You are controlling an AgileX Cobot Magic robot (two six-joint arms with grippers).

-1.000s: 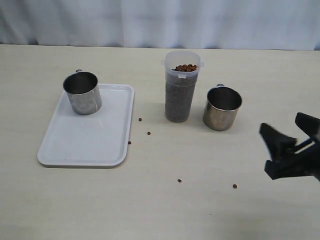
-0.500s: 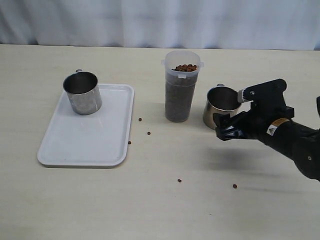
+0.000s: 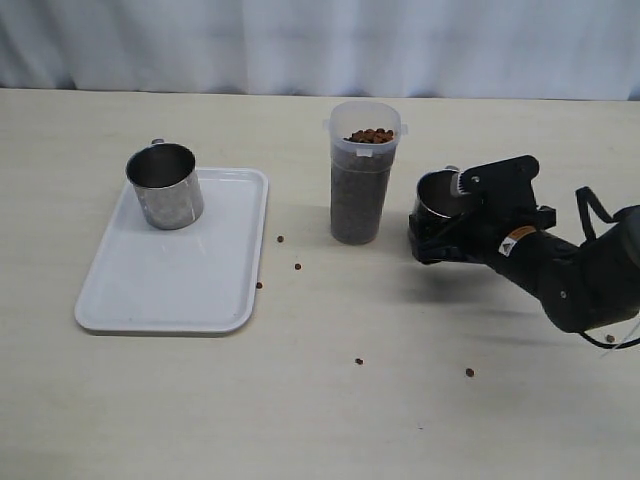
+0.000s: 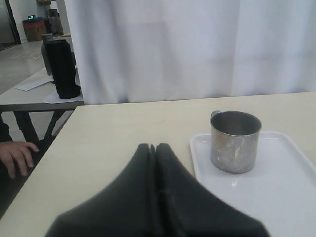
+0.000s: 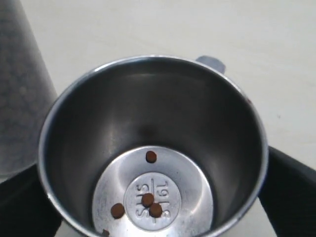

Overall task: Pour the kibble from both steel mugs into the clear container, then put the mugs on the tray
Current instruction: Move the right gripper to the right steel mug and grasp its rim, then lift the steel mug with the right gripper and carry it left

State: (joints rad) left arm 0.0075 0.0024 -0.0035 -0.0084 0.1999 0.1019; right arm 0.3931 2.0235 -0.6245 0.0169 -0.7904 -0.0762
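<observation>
- The kibble (image 3: 371, 135) fills the clear container (image 3: 357, 200) almost to its rim; loose pellets (image 3: 297, 267) lie scattered on the table (image 3: 150, 400) in front of the container.
- Just right of the container stands the right steel mug (image 3: 435, 195), upright, with a few leftover pellets (image 5: 148, 200) on its bottom.
- The right gripper (image 3: 445, 238) straddles this mug, its fingers (image 5: 291, 192) apart on either side; I cannot tell whether they press the wall.
- Well left of the container, the left steel mug (image 3: 165, 185) stands upright on the far corner of the tray (image 3: 180, 290).
- The left gripper (image 4: 152, 148) appears only in its own wrist view, fingers together, holding nothing.
</observation>
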